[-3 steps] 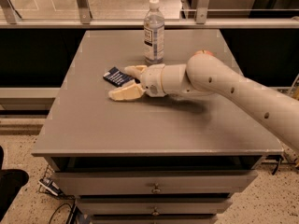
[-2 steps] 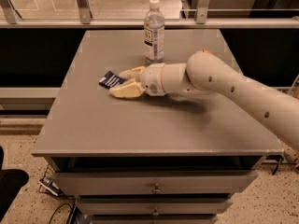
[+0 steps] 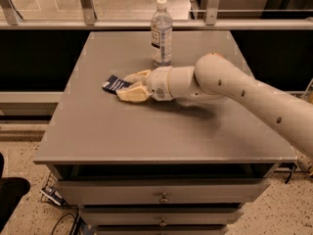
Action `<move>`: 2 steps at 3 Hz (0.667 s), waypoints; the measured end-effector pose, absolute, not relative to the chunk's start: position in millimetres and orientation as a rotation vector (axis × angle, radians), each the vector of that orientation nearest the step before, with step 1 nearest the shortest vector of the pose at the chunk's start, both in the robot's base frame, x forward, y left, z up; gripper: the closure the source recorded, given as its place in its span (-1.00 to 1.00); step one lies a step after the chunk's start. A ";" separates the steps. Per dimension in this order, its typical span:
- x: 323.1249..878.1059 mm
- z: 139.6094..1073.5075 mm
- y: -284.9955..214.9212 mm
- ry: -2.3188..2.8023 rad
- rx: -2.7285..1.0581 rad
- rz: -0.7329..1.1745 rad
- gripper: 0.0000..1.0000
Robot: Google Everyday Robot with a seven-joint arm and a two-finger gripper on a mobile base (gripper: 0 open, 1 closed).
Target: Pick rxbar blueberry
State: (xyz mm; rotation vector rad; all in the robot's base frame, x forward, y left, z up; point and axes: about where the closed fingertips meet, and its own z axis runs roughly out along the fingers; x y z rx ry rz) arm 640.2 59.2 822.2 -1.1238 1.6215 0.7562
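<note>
The gripper lies low on the tabletop, jaws closed on the right end of the rxbar blueberry.

Warm light comes from overhead, bright on the gray table top. The gripper, low at the snack bar, and its arm throw a soft shadow forward; the drawers below sit dim.
</note>
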 end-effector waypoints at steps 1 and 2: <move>632.3 842.1 55.3 1.583 -1.179 0.784 1.00; 618.6 884.4 41.3 1.506 -1.274 0.799 1.00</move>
